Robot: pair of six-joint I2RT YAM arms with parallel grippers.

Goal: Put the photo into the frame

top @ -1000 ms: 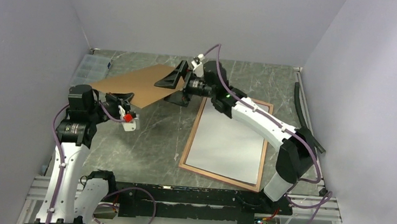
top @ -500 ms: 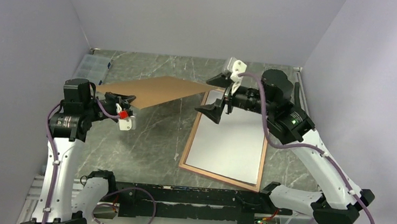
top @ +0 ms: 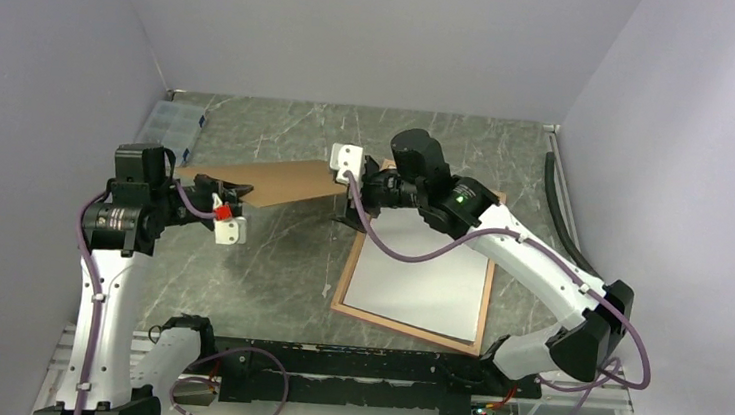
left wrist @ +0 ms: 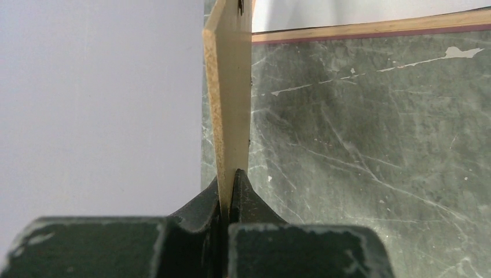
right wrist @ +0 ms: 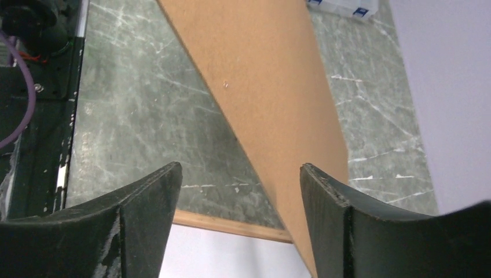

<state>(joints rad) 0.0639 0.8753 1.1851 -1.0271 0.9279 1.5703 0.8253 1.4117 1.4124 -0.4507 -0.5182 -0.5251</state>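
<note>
Fingers (left wrist: 252, 202) of the left gripper (left wrist: 230, 178) pinch one edge of the brown backing board (top: 275, 181), and the right gripper (right wrist: 238, 168) stands wide with the board's other edge between its jaws. Beside them on the table (top: 279, 255) lies the frame (top: 403, 326), tan back up, holding what I take for the photo (top: 428, 273), white side up. The print looks thin, light and limp, best slid by an edge, over a breakable pane.

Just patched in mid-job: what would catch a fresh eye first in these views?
The brown board stands out first: it is held off the table at centre-left, pinched at one edge by the left gripper, jaws shut on it. The right gripper sits at its other end, jaws open. On the right, the frame lies flat, its inside plain white.
</note>
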